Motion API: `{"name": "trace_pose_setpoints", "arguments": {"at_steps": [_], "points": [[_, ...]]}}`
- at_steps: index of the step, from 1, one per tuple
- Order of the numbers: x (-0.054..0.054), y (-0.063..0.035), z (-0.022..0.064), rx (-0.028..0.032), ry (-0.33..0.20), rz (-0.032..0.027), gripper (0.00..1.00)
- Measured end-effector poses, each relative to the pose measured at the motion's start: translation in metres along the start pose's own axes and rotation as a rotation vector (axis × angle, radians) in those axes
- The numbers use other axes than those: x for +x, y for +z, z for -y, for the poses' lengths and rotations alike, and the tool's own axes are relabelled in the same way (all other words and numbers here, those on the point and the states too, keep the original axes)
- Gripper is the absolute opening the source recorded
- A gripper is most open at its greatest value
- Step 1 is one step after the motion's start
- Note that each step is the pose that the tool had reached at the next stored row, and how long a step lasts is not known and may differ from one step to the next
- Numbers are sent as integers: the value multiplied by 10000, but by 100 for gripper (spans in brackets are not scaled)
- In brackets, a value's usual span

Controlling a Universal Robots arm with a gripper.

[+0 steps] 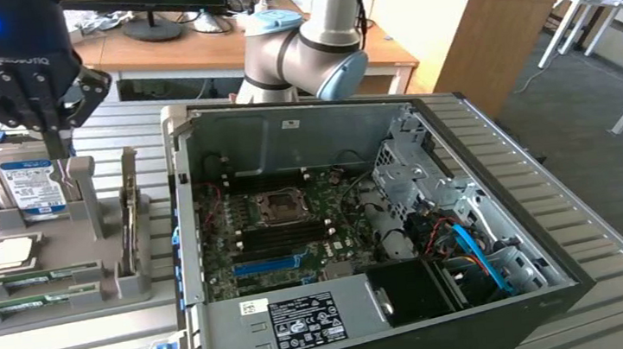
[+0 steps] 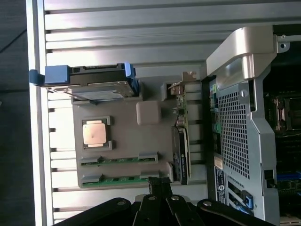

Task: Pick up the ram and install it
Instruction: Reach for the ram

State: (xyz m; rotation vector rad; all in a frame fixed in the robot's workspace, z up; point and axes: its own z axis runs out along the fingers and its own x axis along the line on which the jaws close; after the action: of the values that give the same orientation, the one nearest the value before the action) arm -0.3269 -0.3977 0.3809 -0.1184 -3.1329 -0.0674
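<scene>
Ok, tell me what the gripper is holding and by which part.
Nothing. The gripper is shut and empty above the tray; the ram sticks lie in their slots.

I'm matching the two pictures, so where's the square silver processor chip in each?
Exterior view: the square silver processor chip lies on the grey tray at the exterior view's left, between the silver-and-blue hard drive and the green ram sticks.
Wrist view: the chip on that tray, between the same two.
Shared landmark: the hard drive.
</scene>
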Motion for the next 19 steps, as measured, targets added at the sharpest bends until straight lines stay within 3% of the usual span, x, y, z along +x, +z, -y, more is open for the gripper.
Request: {"name": "trace_pose_setpoints", "arguments": {"at_steps": [19], "points": [[275,31,19,5,3,-66,10]]}}
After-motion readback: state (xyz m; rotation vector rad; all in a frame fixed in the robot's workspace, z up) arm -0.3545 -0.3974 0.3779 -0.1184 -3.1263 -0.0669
